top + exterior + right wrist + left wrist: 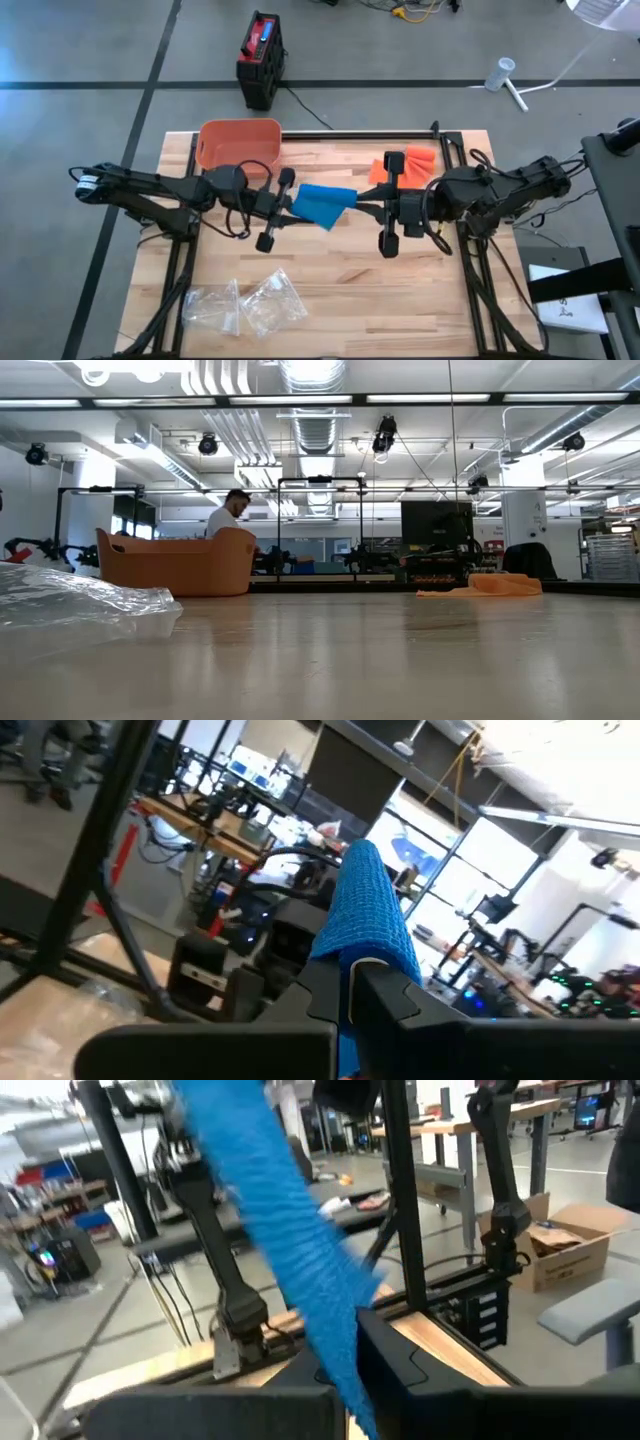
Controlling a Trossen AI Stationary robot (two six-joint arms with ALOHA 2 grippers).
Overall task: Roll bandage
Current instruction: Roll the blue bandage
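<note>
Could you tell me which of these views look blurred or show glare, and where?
Left wrist view: the blue bandage is smeared with motion blur. Right wrist view: bright windows wash out the upper corner. Low view: the near tabletop and plastic bag are soft, with ceiling lights reflected. High view: evenly lit and sharp.

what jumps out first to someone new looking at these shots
The blue bandage stands out, stretched in the air over the table's middle between the left claw and the right claw, both shut on it. Behind it sit an orange basket and orange cloth; crumpled clear plastic bags lie at the front.
</note>
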